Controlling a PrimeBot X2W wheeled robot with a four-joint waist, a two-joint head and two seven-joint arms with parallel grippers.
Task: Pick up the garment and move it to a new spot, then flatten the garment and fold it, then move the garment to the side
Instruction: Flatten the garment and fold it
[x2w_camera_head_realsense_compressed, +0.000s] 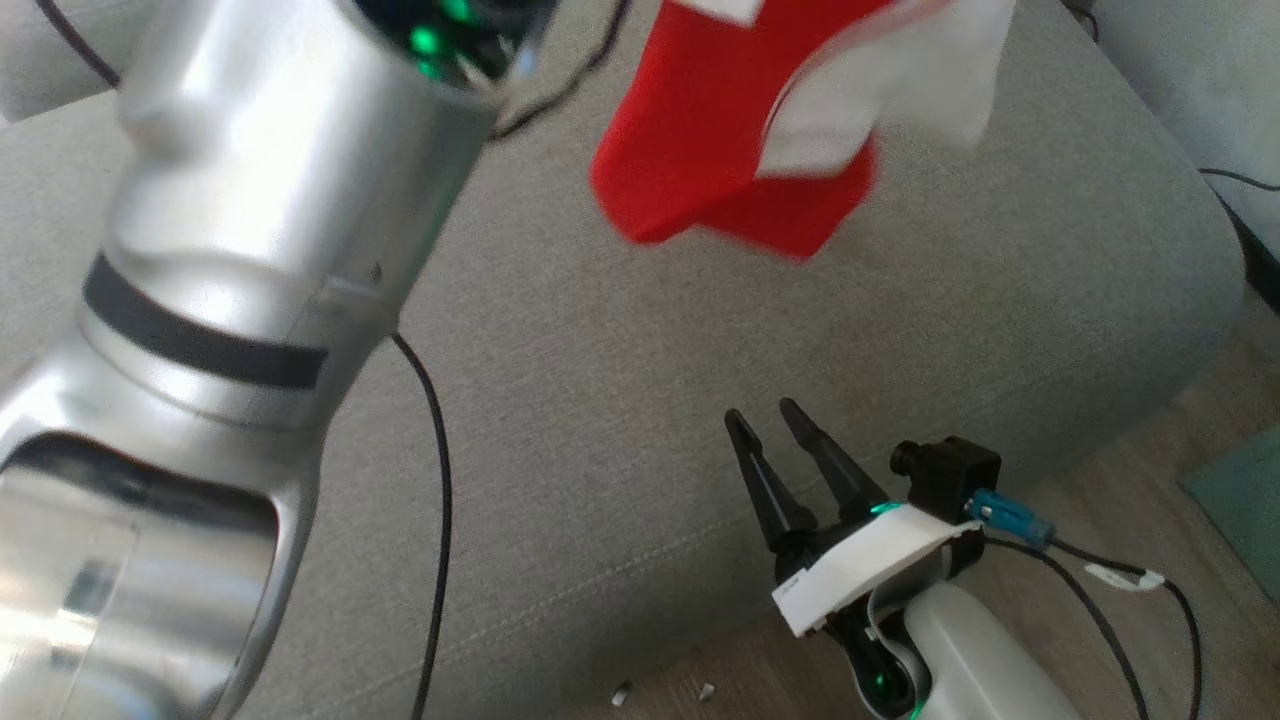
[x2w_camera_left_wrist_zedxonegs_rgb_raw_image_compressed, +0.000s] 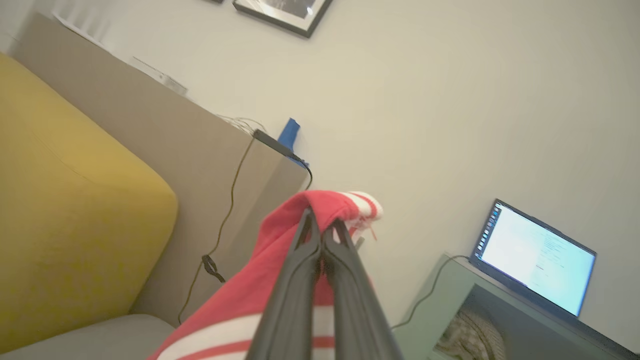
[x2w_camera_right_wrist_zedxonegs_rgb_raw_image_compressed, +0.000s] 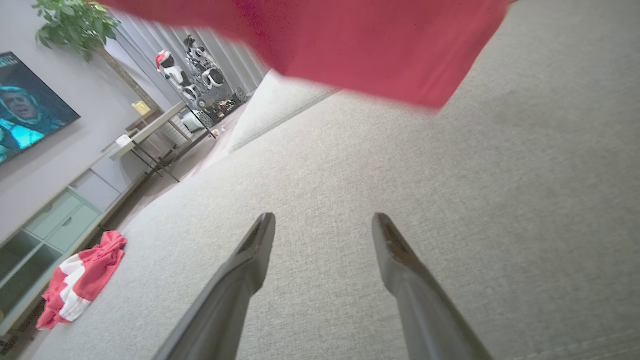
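A red garment with white stripes (x2w_camera_head_realsense_compressed: 720, 150) hangs blurred in the air above the grey cushion (x2w_camera_head_realsense_compressed: 640, 400). In the left wrist view my left gripper (x2w_camera_left_wrist_zedxonegs_rgb_raw_image_compressed: 321, 225) is shut on a bunched edge of that garment (x2w_camera_left_wrist_zedxonegs_rgb_raw_image_compressed: 325, 205), which drapes down around the fingers. Low at the cushion's near edge, my right gripper (x2w_camera_head_realsense_compressed: 762, 418) stands open with nothing between its fingers. From the right wrist, the garment's red hem (x2w_camera_right_wrist_zedxonegs_rgb_raw_image_compressed: 350, 45) hangs above and ahead of the open right gripper (x2w_camera_right_wrist_zedxonegs_rgb_raw_image_compressed: 324, 225), apart from it.
My silver left arm (x2w_camera_head_realsense_compressed: 220, 300) fills the left of the head view, with a black cable (x2w_camera_head_realsense_compressed: 440, 500) trailing over the cushion. Another red and white garment (x2w_camera_right_wrist_zedxonegs_rgb_raw_image_compressed: 80, 280) lies at the cushion's far end. A yellow cushion (x2w_camera_left_wrist_zedxonegs_rgb_raw_image_compressed: 65, 210) and a laptop (x2w_camera_left_wrist_zedxonegs_rgb_raw_image_compressed: 535, 255) show behind.
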